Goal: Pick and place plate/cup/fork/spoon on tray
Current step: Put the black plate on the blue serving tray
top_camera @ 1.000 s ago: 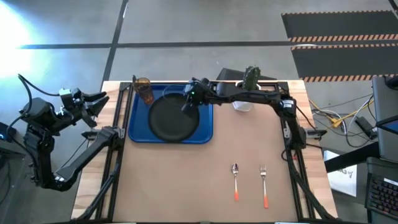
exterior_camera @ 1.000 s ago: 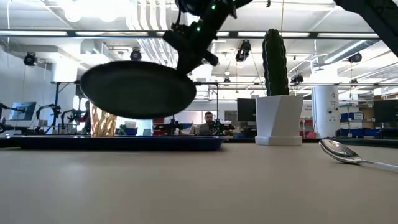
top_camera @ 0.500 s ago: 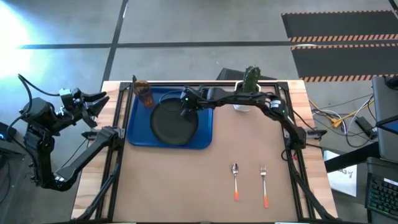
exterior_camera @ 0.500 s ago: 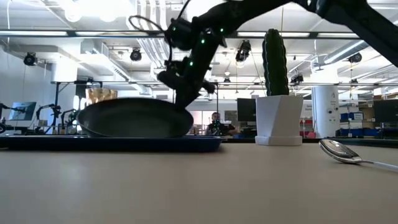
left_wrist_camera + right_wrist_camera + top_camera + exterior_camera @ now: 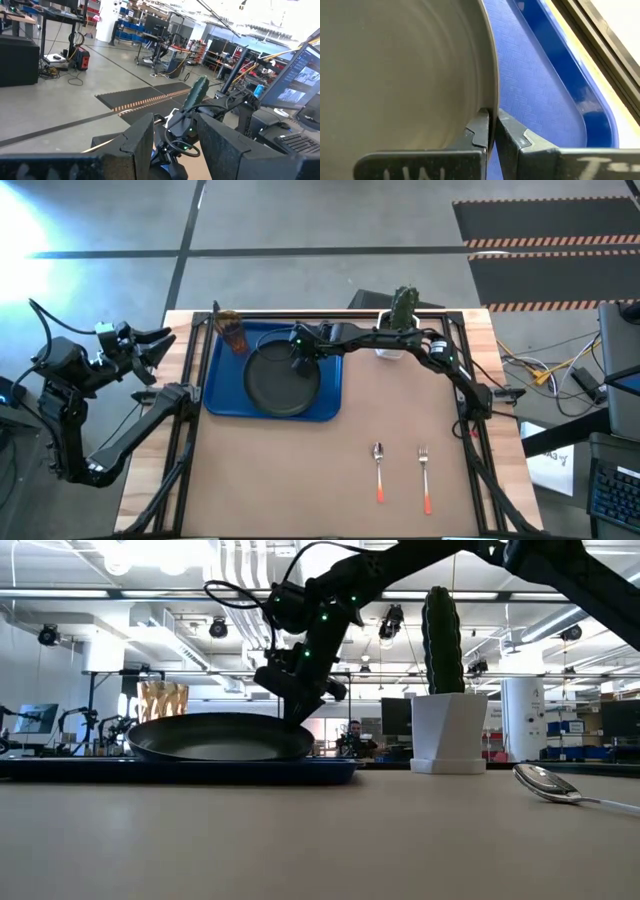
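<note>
So the plate is clamped by the right end effector on the tray beside the cup, while the fork and spoon are left on the desk.

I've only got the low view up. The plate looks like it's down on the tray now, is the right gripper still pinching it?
Observer: Yes. In the right wrist view the right gripper has its fingers shut on the rim of the plate, over the tray.
Operator: Where does the plate sit in the tray?
Observer: From above, the plate fills the tray's right half; the cup stands in the far left corner.
Operator: And the fork?
Observer: The fork lies on the table right of the spoon, both outside the tray.
</note>
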